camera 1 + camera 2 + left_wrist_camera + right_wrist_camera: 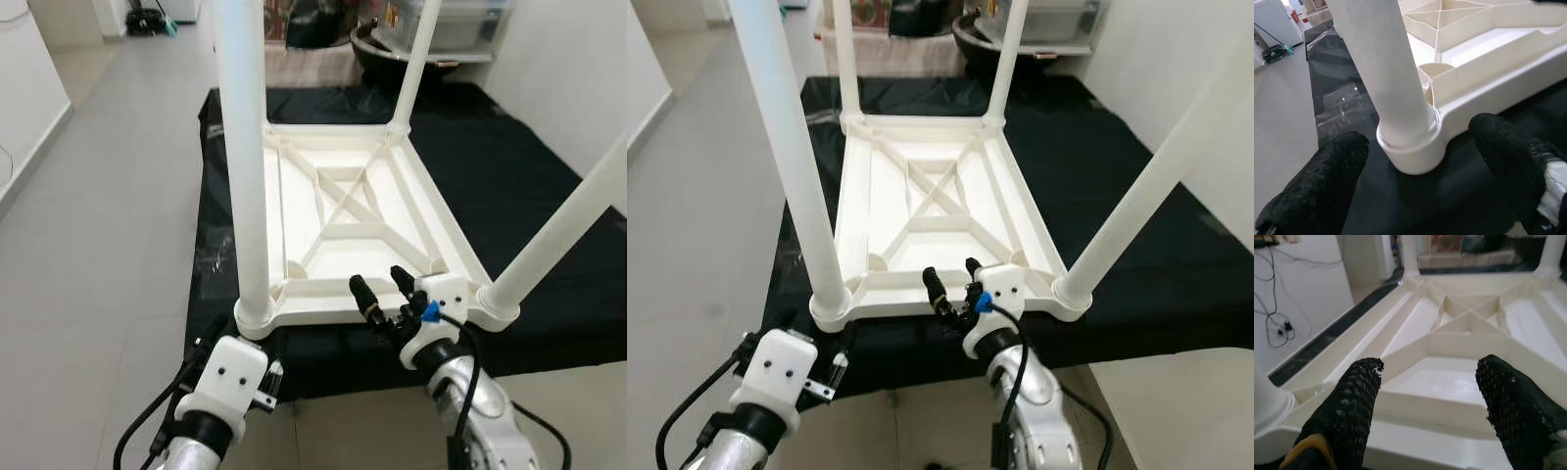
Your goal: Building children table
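Centrally in frame, upside down on a black mat (549,196): white plastic table (343,211), four legs up, ribbed underside showing. Nearest — left gripper (1420,171), fingers spread, straddling the near-left leg (245,166), long axis vertical. Right gripper (382,289) also spread, unladen, just before the near rim, lower centre.

A black mat (549,186) covers a raised table top above the grey floor (118,225), with a dark bowl (982,39) and a clear bin (460,24) on a low shelf beyond it, a white wall (29,88) to the left, and cables (1278,323) hanging against another wall.
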Robot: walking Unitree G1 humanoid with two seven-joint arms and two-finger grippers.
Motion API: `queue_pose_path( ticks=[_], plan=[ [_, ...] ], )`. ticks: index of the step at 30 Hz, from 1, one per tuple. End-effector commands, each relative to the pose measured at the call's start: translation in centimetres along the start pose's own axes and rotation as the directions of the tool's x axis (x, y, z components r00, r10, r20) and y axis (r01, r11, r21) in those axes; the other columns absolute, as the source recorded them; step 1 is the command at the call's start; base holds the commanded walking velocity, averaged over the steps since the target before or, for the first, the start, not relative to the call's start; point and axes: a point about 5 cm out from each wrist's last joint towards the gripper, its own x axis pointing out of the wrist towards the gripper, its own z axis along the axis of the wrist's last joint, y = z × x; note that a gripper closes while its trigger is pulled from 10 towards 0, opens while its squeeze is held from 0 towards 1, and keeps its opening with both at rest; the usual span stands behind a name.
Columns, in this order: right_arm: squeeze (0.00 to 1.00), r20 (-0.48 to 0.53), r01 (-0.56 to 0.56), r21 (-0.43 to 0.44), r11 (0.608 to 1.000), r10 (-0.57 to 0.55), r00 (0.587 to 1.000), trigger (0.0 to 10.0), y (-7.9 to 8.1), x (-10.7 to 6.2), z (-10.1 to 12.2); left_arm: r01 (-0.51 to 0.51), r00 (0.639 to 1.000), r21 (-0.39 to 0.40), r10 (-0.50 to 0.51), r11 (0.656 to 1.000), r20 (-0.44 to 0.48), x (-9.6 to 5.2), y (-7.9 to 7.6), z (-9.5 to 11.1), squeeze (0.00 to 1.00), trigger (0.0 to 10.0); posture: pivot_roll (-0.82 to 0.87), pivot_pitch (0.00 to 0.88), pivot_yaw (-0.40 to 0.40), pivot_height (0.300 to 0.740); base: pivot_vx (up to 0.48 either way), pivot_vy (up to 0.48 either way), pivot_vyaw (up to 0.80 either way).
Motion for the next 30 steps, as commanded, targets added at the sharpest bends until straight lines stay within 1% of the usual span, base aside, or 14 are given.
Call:
queue_pose_path(
  ticks=[1, 4, 7, 8, 11, 13, 17, 19, 28, 30],
  plan=[
    [0.00, -0.004, 0.041, -0.005, 0.999, -0.041, 0.999, 10.0, -0.3, -0.4, -0.3, 0.007, 1.000, -0.013, -0.007, 1.000, -0.012, -0.1, -0.1, -0.4, 0.00, 10.0, 0.09, 0.066, -0.058, 0.740, -0.420, 0.000, 0.00],
    [0.00, -0.012, 0.057, -0.004, 0.998, -0.057, 0.998, 10.0, -0.3, -0.6, -0.5, 0.008, 1.000, -0.015, -0.008, 1.000, -0.013, 0.0, -0.2, -0.5, 0.00, 10.0, 0.10, 0.062, -0.056, 0.740, -0.420, 0.000, 0.00],
    [0.00, -0.031, 0.083, -0.030, 0.996, -0.084, 0.996, 10.0, -0.2, -0.8, -0.9, 0.011, 1.000, -0.016, -0.011, 1.000, -0.012, 0.0, -0.2, -0.5, 0.00, 10.0, 0.09, 0.057, -0.055, 0.740, -0.420, 0.000, 0.00],
    [0.00, -0.040, 0.102, -0.049, 0.994, -0.104, 0.994, 10.0, -0.2, -0.9, -1.0, 0.013, 1.000, -0.016, -0.013, 1.000, -0.012, 0.1, -0.2, -0.6, 0.00, 10.0, 0.09, 0.054, -0.055, 0.740, -0.420, 0.000, 0.00],
    [0.00, -0.054, 0.121, -0.057, 0.991, -0.124, 0.991, 10.0, -0.3, -0.9, -1.3, 0.014, 1.000, -0.016, -0.014, 1.000, -0.012, 0.1, -0.2, -0.6, 0.00, 10.0, 0.09, 0.054, -0.055, 0.740, -0.423, 0.000, 0.00],
    [0.00, -0.080, 0.146, -0.083, 0.986, -0.153, 0.985, 10.0, -0.5, -0.9, -1.6, 0.016, 1.000, -0.015, -0.016, 1.000, -0.013, 0.1, -0.3, -0.6, 0.00, 10.0, 0.09, 0.053, -0.054, 0.740, -0.418, 0.000, 0.00],
    [0.00, -0.087, 0.141, -0.110, 0.984, -0.151, 0.985, 10.0, -0.4, -0.8, -1.7, 0.014, 1.000, -0.012, -0.014, 1.000, -0.012, 0.3, -0.2, -0.7, 0.00, 10.0, 0.09, 0.055, -0.054, 0.740, -0.381, 0.000, 0.00],
    [0.00, -0.093, 0.135, -0.140, 0.981, -0.148, 0.985, 10.0, -0.2, -0.7, -1.7, 0.004, 1.000, -0.010, -0.004, 1.000, -0.003, 0.5, -0.1, -0.5, 0.00, 10.0, 0.08, 0.059, -0.053, 0.740, 0.000, 0.000, 0.00],
    [0.00, -0.073, 0.096, -0.124, 0.988, -0.106, 0.992, 10.0, 0.1, -0.4, -1.4, -0.014, 1.000, -0.018, 0.014, 1.000, 0.007, 1.1, 0.1, -0.4, 0.00, 10.0, 0.08, 0.064, -0.056, 0.740, 0.000, 0.000, 0.00],
    [0.00, -0.069, 0.081, -0.124, 0.989, -0.090, 0.994, 10.0, 0.3, -0.2, -1.3, -0.019, 1.000, -0.019, 0.019, 1.000, 0.011, 1.3, 0.1, -0.3, 0.00, 10.0, 0.08, 0.064, -0.054, 0.740, 0.000, 0.000, -0.64]
  ],
)
